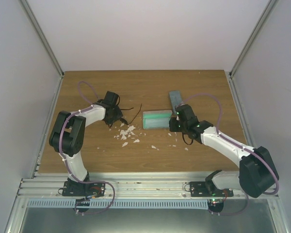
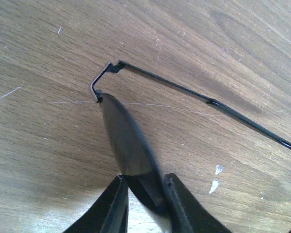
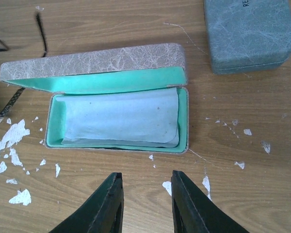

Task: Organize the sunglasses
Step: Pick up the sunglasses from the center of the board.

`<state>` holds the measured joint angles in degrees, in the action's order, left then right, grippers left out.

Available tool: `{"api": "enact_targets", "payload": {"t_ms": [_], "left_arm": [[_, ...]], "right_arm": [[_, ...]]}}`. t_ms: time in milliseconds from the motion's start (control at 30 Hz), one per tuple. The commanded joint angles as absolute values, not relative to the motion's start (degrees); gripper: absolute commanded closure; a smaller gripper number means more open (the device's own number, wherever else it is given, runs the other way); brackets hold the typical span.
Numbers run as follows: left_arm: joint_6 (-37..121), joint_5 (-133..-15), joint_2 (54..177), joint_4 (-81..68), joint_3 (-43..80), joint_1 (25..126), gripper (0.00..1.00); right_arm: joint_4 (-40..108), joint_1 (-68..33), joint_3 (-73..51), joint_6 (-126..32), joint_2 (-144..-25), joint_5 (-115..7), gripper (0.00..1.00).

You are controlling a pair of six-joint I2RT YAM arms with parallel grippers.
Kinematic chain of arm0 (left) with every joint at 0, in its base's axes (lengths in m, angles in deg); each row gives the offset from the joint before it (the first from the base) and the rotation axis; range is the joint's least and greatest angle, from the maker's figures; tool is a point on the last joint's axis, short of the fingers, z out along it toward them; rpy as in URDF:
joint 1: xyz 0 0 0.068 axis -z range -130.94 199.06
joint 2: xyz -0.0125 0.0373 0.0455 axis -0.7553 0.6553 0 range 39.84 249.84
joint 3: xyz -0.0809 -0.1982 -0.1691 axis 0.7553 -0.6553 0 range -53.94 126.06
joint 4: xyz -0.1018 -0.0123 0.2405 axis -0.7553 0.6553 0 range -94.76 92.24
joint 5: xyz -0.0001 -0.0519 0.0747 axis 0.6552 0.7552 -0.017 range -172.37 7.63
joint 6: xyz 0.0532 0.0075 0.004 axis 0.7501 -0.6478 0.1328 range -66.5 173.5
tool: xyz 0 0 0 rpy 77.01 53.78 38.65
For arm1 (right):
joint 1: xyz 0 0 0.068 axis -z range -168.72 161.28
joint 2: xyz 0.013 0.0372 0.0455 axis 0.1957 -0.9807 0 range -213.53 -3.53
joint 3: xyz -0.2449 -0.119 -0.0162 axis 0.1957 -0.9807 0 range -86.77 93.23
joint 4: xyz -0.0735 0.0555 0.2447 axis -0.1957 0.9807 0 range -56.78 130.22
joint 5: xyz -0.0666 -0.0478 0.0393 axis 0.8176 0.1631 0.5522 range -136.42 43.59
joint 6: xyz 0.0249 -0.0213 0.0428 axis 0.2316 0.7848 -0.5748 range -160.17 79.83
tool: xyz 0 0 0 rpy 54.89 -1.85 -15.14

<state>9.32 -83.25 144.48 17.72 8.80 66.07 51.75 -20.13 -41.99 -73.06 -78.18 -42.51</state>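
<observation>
One pair of sunglasses (image 2: 131,145) with a dark lens and thin black wire frame is held edge-on between the fingers of my left gripper (image 2: 144,182), just above the wooden table. One slim temple arm (image 2: 208,100) stretches out to the right. In the top view my left gripper (image 1: 117,118) is left of centre, with the temple arms (image 1: 137,112) pointing right. The temple tips also show in the right wrist view (image 3: 41,29). My right gripper (image 3: 144,179) is open and empty, just at the right end of the open case (image 3: 183,104). No second pair shows.
The open grey case (image 1: 157,120) has a green lining and a light blue cloth (image 3: 121,116) lying inside. A closed blue-grey case (image 3: 250,34) lies behind it to the right, also in the top view (image 1: 174,98). White flakes (image 1: 126,131) litter the table's middle.
</observation>
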Motion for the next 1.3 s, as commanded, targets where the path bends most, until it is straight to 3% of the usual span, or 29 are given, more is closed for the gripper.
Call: {"api": "enact_targets", "payload": {"t_ms": [0,300,433,733,1000,1267], "left_arm": [[8.76,-85.05,143.53,17.72,6.80,65.86,0.83],[9.04,-85.15,139.70,15.77,3.59,65.91,0.99],[10.46,-82.67,136.33,12.50,1.34,65.93,1.00],[17.76,-60.04,122.20,1.83,-2.36,66.25,1.00],[21.18,-39.01,113.46,-9.51,-2.26,70.73,1.00],[18.93,-30.49,112.09,-17.03,-1.23,75.49,1.00]], "right_arm": [[51.48,-19.84,-42.53,-73.54,-77.09,-43.18,0.71],[50.94,-19.91,-42.39,-73.75,-77.23,-44.45,0.71],[50.35,-19.93,-42.39,-73.88,-76.78,-45.81,0.71],[45.05,-19.77,-42.81,-73.92,-71.95,-56.42,0.70],[32.78,-19.66,-43.32,-75.68,-67.60,-76.83,0.47],[17.54,-20.81,-43.81,-82.41,-67.97,-90.99,0.43]]}}
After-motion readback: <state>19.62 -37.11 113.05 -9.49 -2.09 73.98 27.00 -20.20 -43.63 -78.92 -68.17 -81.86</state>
